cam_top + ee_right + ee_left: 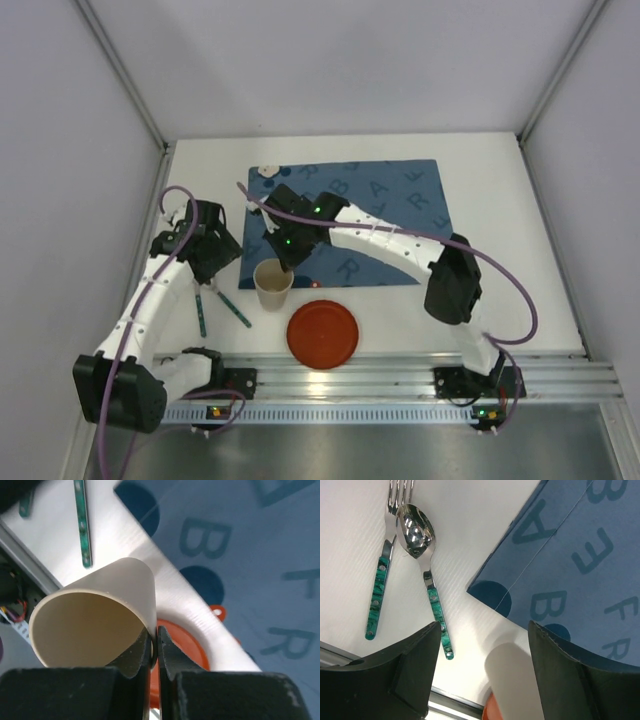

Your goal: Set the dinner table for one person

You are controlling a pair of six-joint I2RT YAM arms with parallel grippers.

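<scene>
My right gripper [287,268] [156,645] is shut on the rim of a beige cup [272,285] [95,620], one finger inside and one outside, near the front left corner of the blue lettered placemat [350,215]. The cup's blurred side also shows in the left wrist view [512,680]. An orange plate [322,334] [182,645] lies on the white dinner table [500,250] in front of the placemat. A green-handled fork [379,587] and spoon [422,545] lie left of the cup [222,305]. My left gripper [205,262] [480,675] is open and empty above the cutlery.
The ribbed aluminium rail [400,375] runs along the near table edge, just in front of the plate. Grey walls enclose the table at the left, back and right. A small white object [266,171] sits at the placemat's far left corner.
</scene>
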